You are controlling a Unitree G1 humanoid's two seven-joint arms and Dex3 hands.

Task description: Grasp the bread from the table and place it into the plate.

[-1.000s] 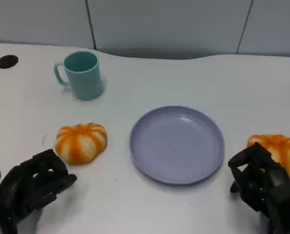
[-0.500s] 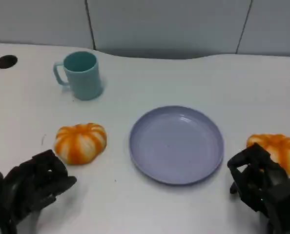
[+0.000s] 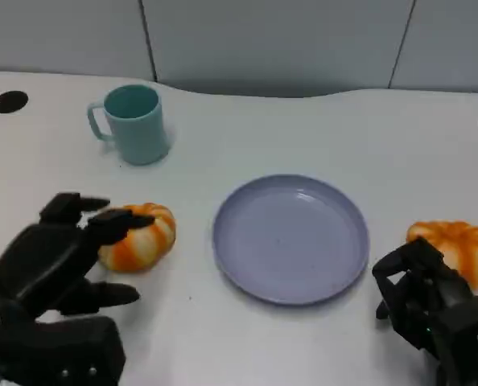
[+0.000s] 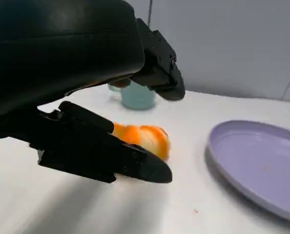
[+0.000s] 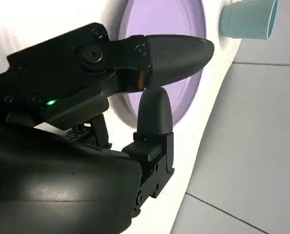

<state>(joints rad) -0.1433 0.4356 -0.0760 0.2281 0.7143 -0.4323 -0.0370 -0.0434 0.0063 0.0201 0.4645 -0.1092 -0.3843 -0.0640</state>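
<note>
Reaching stage of the grasp: at the table's [image 3: 223,354] left, the left hand [image 3: 58,257] hangs with its fingers [image 3: 118,223] spread wide around the near-left side of an orange-and-white striped bread [image 3: 138,236], one fingertip over the loaf's top edge and another low on the table side; whether any finger actually touches the crust cannot be told, and the left wrist view shows the loaf [image 4: 142,139] lying between upper and lower fingers with nothing closed on it. At about eleven o'clock from the plate stands a teal mug [image 3: 133,123], well apart from the work. The lavender plate [image 3: 291,238] sits at centre, holding nothing, with this bread at its nine o'clock, near but not touching the rim. A second striped bread [image 3: 456,245] lies at the plate's three o'clock, just beyond the right hand [image 3: 432,310], whose fingers are loosely curled and hold nothing. Judged from this, the next move calls for the left hand to close evenly on the loaf before lifting, then carry it toward three o'clock to clear the plate's raised rim.
</note>
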